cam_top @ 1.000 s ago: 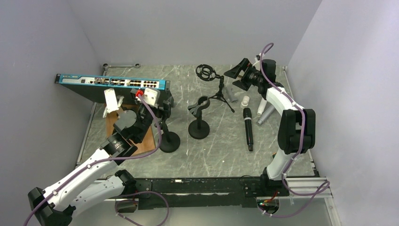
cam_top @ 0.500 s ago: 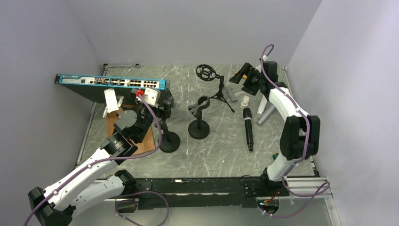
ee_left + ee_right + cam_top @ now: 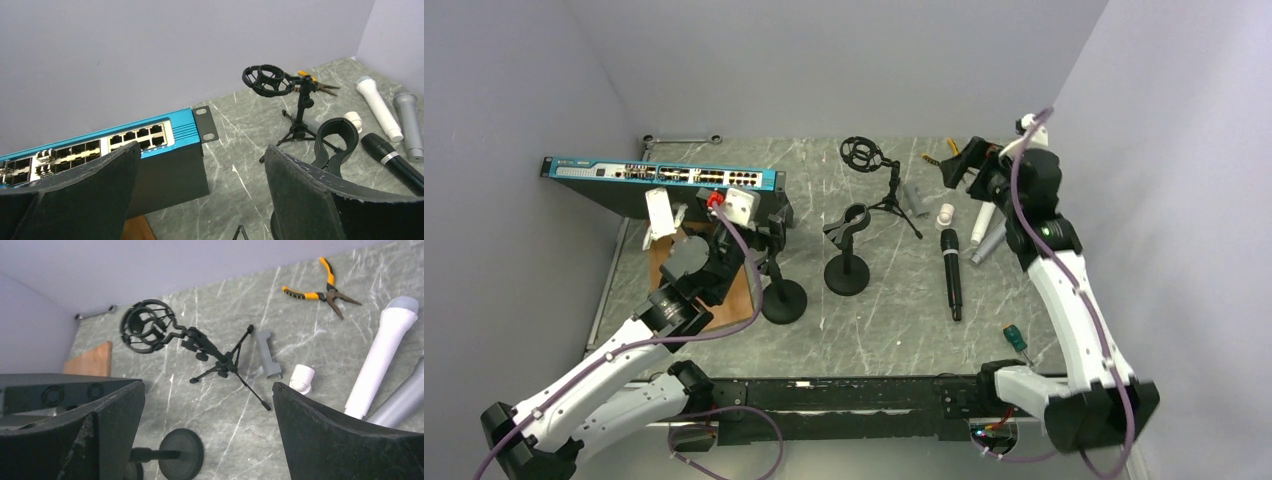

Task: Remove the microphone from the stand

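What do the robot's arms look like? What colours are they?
The left arm and right arm have white shells with black joints. A purple cable loops along each. Their fingers are broad, flat and black.

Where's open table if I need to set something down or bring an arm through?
Widest bare patch: the near strip of table between the base of the clip stand and the front rail, left of the black microphone. Another lies behind, between the network switch and the tripod stand. Crowded: right rear, around the white microphone and pliers.
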